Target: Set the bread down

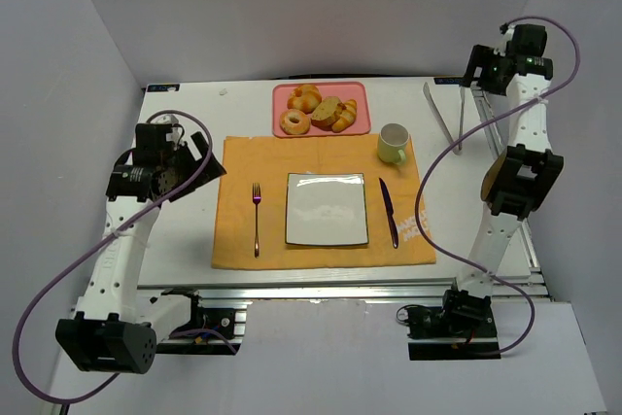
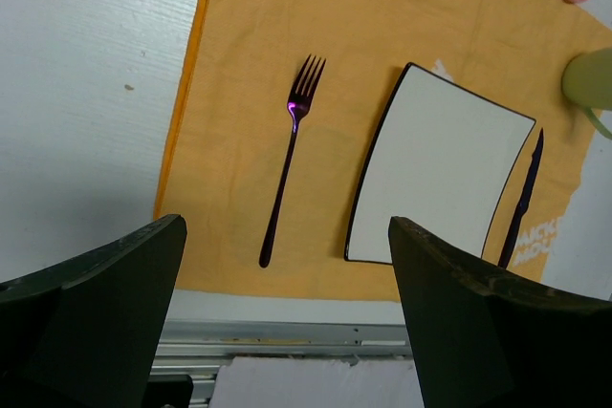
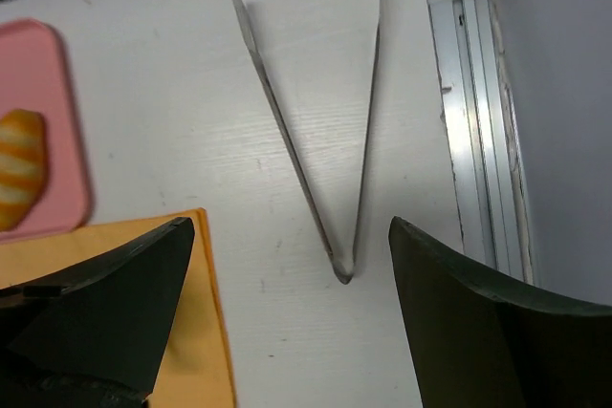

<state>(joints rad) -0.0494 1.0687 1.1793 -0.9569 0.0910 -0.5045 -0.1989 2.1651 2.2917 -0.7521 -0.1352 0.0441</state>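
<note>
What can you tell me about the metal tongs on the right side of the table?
The tongs are shiny silver metal, two slim arms joined at one end, spread open in a V. They lie flat on the white table near its right edge, joint toward the robot, clear of the orange placemat and pink tray. Nothing grips them.

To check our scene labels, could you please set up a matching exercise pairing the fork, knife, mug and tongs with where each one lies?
Things:
1. fork
2. knife
3. mug
4. tongs

Places:
A. on the bare table, to the right of the pink tray
B. on the orange mat, left of the plate
C. at the mat's far right corner
D. on the mat, right of the plate

Pairs: 1-B; 2-D; 3-C; 4-A
</note>
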